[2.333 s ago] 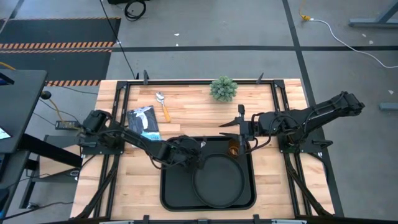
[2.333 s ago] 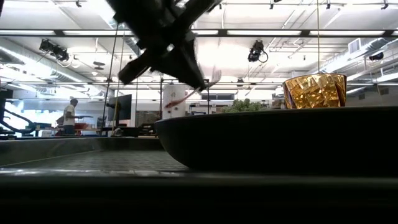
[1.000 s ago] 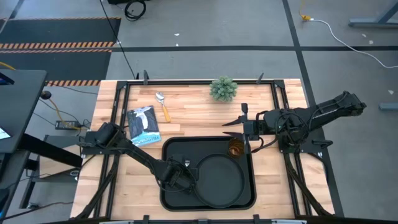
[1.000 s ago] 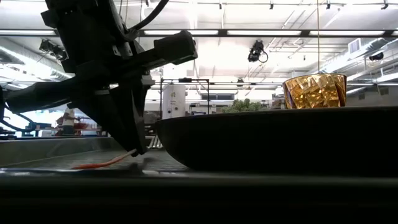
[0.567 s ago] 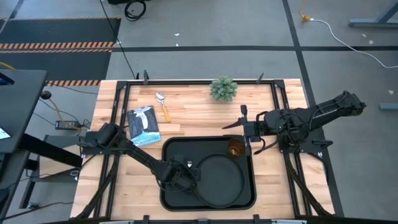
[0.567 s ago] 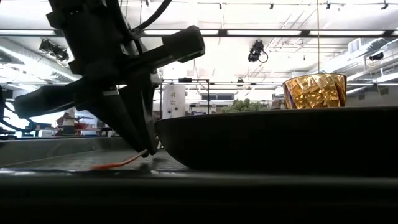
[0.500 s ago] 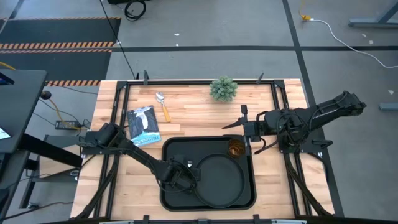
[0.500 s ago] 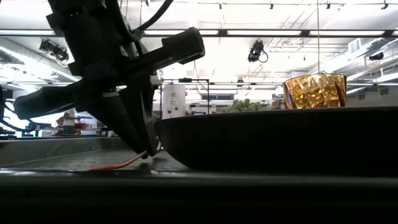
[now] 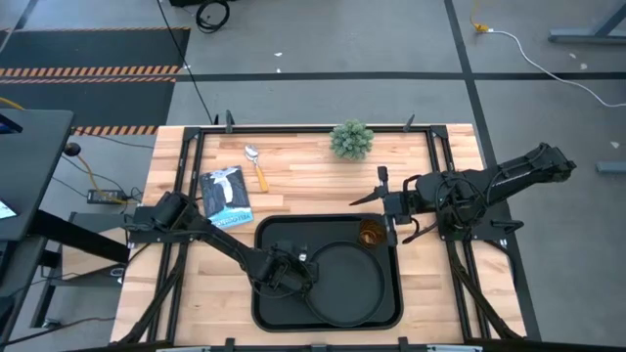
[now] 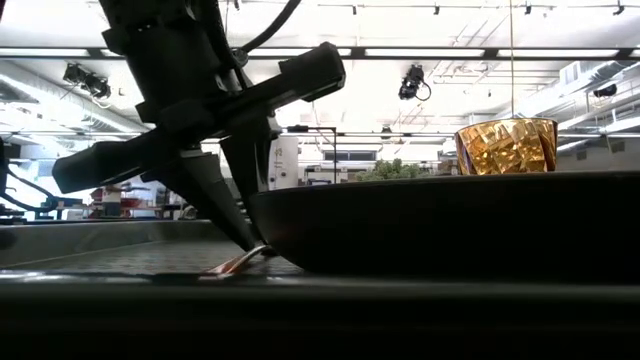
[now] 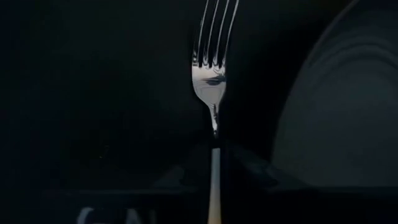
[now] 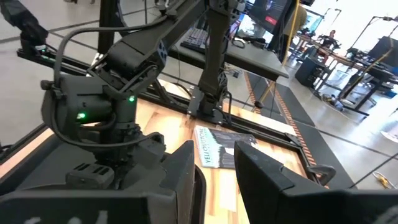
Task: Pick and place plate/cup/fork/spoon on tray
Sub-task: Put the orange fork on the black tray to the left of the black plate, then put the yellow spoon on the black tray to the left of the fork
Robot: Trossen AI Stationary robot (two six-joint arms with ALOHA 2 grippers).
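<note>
The black tray [image 9: 266, 311] lies at the table's near middle. The round black plate [image 9: 344, 286] [image 10: 450, 225] sits in it, and the amber cup [image 9: 370, 233] [image 10: 505, 146] stands in its far right corner. My left gripper [image 9: 293, 270] [image 10: 250, 250] is down in the tray just left of the plate, slightly open around the fork [image 11: 212, 68]. The spoon [image 9: 256, 166] lies on the table at the far left. My right gripper [image 9: 372, 191] [image 12: 214, 177] is open and empty, above the table just beyond the cup. My left gripper's two fingers are parted around the fork's orange handle [image 11: 215, 171], with the tines pointing away from the wrist. The fingers [image 10: 225, 215] slant down from above. The fork lies low and nearly flat, its handle end [image 10: 232, 265] on the tray floor beside the plate.
A small green potted plant [image 9: 351, 139] stands at the far edge. A blue and black packet [image 9: 225, 193] lies on the table left of the tray, near the spoon. Bare wood shows on both sides of the tray.
My left gripper, down in the tray, has gone a little toward the table's near edge, up to the plate. It has opened a little and let go of the fork. The fork's orange handle has come down onto the tray floor.
</note>
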